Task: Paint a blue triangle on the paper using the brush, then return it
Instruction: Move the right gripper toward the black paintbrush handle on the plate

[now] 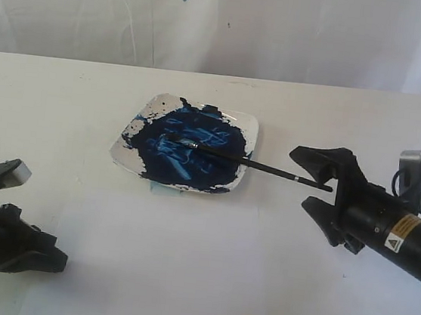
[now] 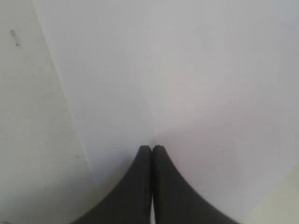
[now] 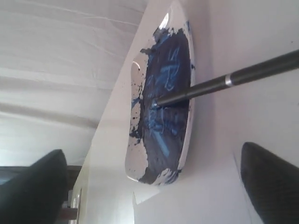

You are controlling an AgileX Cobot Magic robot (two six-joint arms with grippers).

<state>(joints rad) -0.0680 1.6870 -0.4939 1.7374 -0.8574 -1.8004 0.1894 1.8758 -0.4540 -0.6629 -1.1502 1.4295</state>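
Now right claw (image 1: 303, 179) open, empty, astride thin black brush (image 1: 270, 169); left claw (image 2: 152, 149) closed, empty. Risk: off-centre closing flicks brush off blue-smeared white plate (image 1: 251, 124).

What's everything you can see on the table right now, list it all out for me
Table: one, off-white, fills the scene.
Backdrop cloth: one, white, behind the table.
Paper: one sheet, bright white, flat under the left gripper; no triangle visible on it.
Plate: one, white and square, middle of the table.
Paint: one mass, dark blue, smeared over the plate.
Brush: one, thin and black, tip in the paint, handle pointing toward the right gripper.
Pale scrap: one, whitish, sticking out from under the plate's edge.
Left gripper: one, black, shut, low over the paper.
Right gripper: one, black, open, fingers either side of the brush's handle end.
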